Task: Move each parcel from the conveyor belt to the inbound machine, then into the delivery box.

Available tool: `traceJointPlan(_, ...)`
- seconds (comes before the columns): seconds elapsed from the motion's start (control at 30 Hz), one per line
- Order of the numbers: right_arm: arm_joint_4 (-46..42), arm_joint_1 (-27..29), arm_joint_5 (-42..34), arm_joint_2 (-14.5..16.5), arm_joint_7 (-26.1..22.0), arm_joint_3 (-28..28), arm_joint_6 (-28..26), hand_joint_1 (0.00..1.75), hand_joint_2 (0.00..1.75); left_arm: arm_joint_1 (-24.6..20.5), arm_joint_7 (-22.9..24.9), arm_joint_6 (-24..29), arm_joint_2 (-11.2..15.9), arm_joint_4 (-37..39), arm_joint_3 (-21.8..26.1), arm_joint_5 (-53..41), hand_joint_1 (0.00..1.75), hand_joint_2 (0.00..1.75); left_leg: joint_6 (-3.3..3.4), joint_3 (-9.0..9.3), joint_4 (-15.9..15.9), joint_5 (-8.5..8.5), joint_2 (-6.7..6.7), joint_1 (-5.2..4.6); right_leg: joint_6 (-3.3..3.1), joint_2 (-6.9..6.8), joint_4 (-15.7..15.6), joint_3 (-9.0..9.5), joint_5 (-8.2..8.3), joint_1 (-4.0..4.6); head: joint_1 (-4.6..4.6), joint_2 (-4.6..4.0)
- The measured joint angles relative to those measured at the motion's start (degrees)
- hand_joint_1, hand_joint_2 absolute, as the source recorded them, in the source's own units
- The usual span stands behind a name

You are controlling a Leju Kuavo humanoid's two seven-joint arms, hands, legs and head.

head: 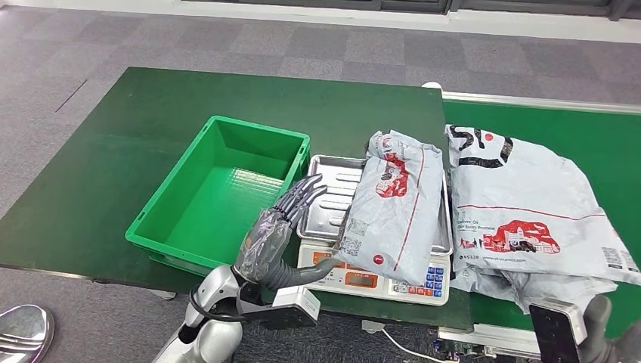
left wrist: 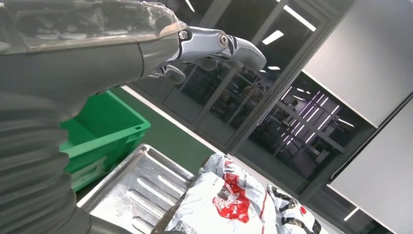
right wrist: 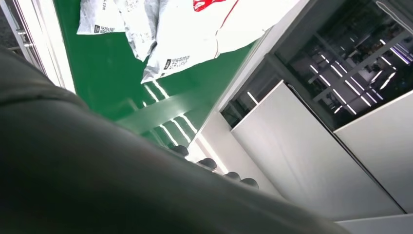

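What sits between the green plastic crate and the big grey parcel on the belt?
In the head view, the steel-trayed scale carrying a smaller grey parcel, with the left hand at its edge.

Green bin (head: 227, 189) open above; parcel (head: 393, 208) covers scale tray's (head: 332, 189) right, prob.
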Motion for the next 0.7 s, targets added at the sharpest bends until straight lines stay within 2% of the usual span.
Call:
traceJointPlan(0.17,0.00,-0.04,0.90,0.02,0.54,-0.01,-0.34,0.00,0.00,-0.10,0.01,0.00,0.02,0.23,0.00,0.00,0.00,1.75,0.00,0.00,0.00,0.00,0.00,0.00,0.00,0.00,0.00,0.00,0.00,0.00,0.00,0.00)
traceJointPlan(0.27,-0.01,-0.20,4.71,0.22,3.48,-0.53,-2.46,0.00,0.00,-0.11,0.03,0.00,0.01,0.23,0.00,0.00,0.00,1.75,0.00,0.01,0.00,0.00,0.01,0.00,0.00,0.00,-0.01,-0.02,0.00,0.00,0.00,0.00)
traceJointPlan(0.37,-0.49,-0.18,7.47,1.46,6.11,-3.56,-3.26,0.00,0.00,-0.11,0.13,0.01,0.00,0.23,0.00,0.00,0.00,1.75,0.00,0.02,0.00,0.00,0.01,0.00,0.00,-0.01,-0.01,-0.02,0.00,0.00,0.00,0.00)
traceJointPlan(0.43,-1.28,-0.10,7.79,2.97,6.07,-7.16,-1.22,0.00,0.00,-0.09,0.21,0.03,0.00,0.24,0.00,0.00,0.00,1.75,0.00,0.02,0.00,-0.01,0.00,0.00,0.00,0.00,-0.01,-0.01,0.00,0.00,0.00,0.00)
traceJointPlan(0.57,-2.55,-0.33,8.53,6.02,4.15,-13.66,6.61,0.00,0.00,-0.05,0.44,0.16,0.01,0.31,0.00,-0.02,0.00,1.75,-0.01,0.02,0.00,-0.04,0.01,0.00,-0.02,0.01,-0.01,-0.01,-0.02,0.00,0.00,0.00)
traceJointPlan(0.7,-2.76,-0.57,11.02,7.03,4.00,-16.07,15.37,0.00,0.00,0.54,0.61,0.53,0.10,0.24,0.00,-0.02,0.00,1.75,0.00,0.00,0.00,-0.04,0.00,0.00,-0.03,0.02,0.00,0.01,-0.02,0.01,0.00,0.00)
